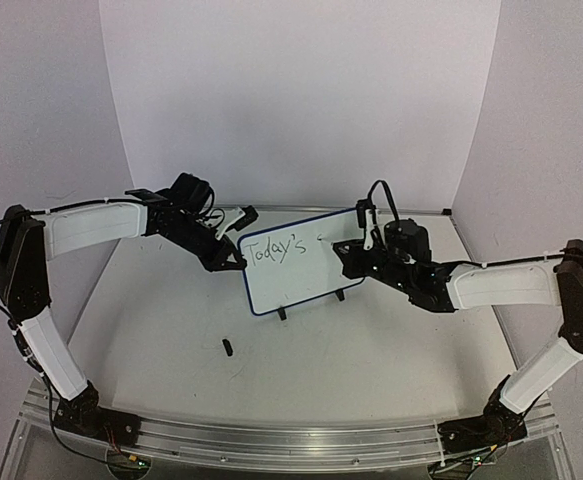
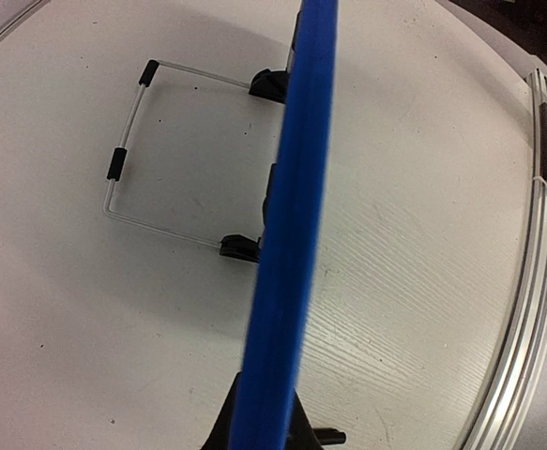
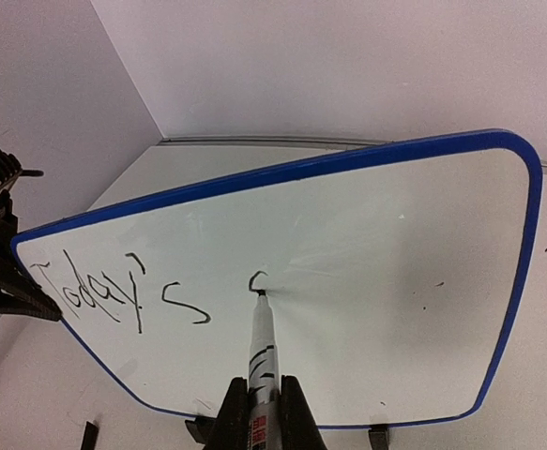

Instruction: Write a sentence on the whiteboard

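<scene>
The whiteboard, white with a blue rim, stands tilted on its clip feet mid-table. My left gripper is shut on its left edge; in the left wrist view the blue rim runs edge-on between the dark fingers. My right gripper is shut on a black-and-white marker. The marker's tip touches the whiteboard at the foot of a small curved stroke. Of the sentence, "Today's" is written in black to the left.
A small black marker cap lies on the table in front of the board. The thin wire stand reaches out behind the board. An aluminium rail runs along the near table edge. White walls close in the back and sides.
</scene>
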Controlling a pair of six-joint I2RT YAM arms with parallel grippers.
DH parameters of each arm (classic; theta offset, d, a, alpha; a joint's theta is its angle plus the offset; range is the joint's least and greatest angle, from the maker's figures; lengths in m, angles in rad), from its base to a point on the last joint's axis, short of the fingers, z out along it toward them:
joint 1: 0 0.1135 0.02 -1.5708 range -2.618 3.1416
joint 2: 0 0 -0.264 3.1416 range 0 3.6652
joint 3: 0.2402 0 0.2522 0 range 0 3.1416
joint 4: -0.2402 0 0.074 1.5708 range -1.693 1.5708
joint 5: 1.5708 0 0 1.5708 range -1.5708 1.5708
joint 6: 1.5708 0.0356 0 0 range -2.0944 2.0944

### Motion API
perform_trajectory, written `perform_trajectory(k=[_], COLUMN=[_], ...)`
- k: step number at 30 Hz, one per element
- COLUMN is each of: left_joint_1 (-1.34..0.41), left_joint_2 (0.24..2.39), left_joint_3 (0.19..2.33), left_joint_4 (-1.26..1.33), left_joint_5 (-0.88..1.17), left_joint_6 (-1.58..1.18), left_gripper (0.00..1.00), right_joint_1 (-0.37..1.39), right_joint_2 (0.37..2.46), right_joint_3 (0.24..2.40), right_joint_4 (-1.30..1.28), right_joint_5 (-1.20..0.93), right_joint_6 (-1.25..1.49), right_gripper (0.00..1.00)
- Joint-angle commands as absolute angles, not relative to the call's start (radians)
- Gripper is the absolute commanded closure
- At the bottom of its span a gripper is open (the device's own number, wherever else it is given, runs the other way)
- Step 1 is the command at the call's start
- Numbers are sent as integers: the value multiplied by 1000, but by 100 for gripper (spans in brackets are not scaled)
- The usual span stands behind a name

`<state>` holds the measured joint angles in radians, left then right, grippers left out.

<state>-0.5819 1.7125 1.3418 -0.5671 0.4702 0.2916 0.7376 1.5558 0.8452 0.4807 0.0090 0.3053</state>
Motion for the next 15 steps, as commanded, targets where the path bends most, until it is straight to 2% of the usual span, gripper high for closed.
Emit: perform_trajectory(k=[1,15], left_joint_1=[-589,-591], left_joint_2=[1755,1753], left_joint_3=[1348,1348], left_joint_4=[-615,-616], left_joint_5=[398,398], left_joint_6=[328,329], left_gripper=[100,100], right_joint_1=[733,733], right_joint_2=[1540,1541], right_joint_3=[846,831], right_joint_4=[474,442], right_joint_5=[96,98], right_joint_6=[315,323], right_gripper=[100,100])
